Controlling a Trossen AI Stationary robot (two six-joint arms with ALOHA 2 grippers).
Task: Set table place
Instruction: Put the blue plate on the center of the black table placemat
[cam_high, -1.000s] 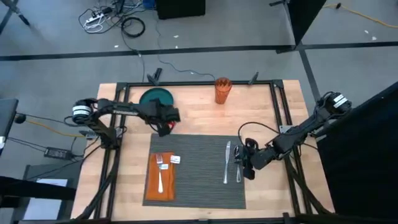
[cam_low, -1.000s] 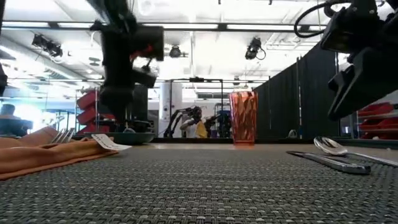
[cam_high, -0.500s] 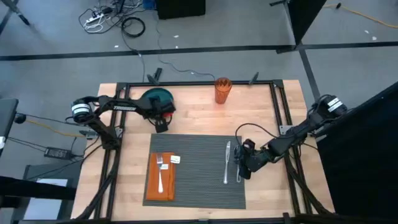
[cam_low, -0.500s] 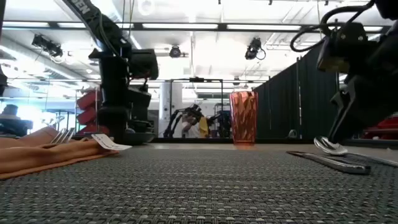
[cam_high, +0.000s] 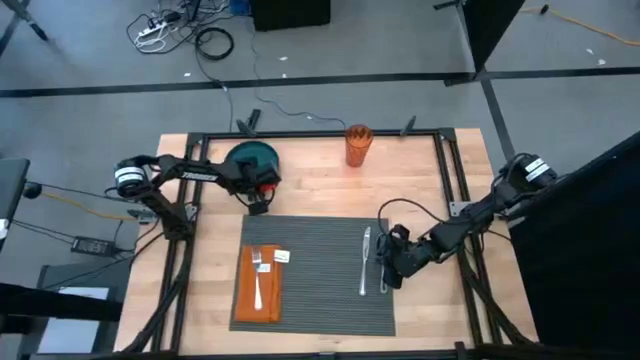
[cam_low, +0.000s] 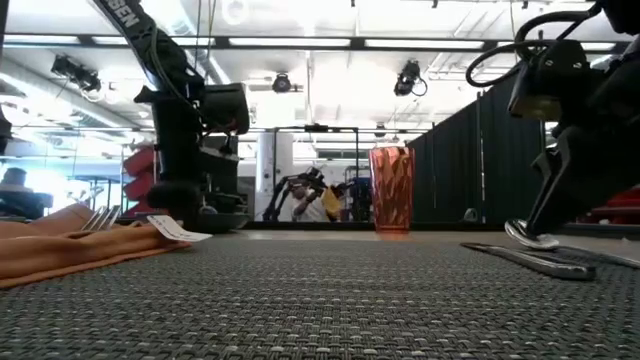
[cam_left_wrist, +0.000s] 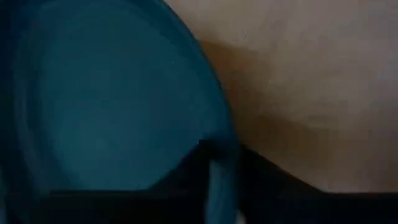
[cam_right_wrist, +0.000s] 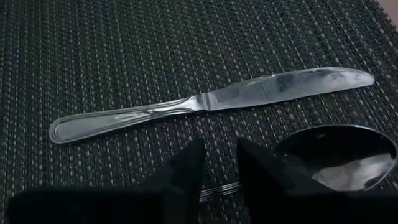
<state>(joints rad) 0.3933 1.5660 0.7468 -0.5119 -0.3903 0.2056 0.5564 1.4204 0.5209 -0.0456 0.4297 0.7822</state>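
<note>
Step in hand, as judged: bring teal plate (cam_high: 250, 158) from far-left bench (cam_high: 320, 190) corner onto placemat (cam_high: 320, 275) at near-centre. Left claw (cam_high: 259, 197) at plate rim (closure cannot be told). Right claw (cam_right_wrist: 217, 163) slightly parted over spoon (cam_right_wrist: 339, 149). Lift level, clear napkin (cam_high: 257, 285).

High view: overhead, straight down, takes in whole bench (cam_high: 320, 165), both arms, floor beyond. Low view: at mat level, faces across placemat (cam_low: 330, 300) into room behind; shares orange cup (cam_low: 391, 189), knife (cam_low: 527, 259), napkin (cam_low: 60, 250) w/ high view. Left wrist view: v. close, almost filled by teal plate (cam_left_wrist: 106, 99), probably at its rim, frame blurred. Right wrist view: close over placemat, knife and spoon (cam_right_wrist: 336, 155) past own end effector (cam_right_wrist: 217, 165) fingers; same cutlery seen in high + low views.
</note>
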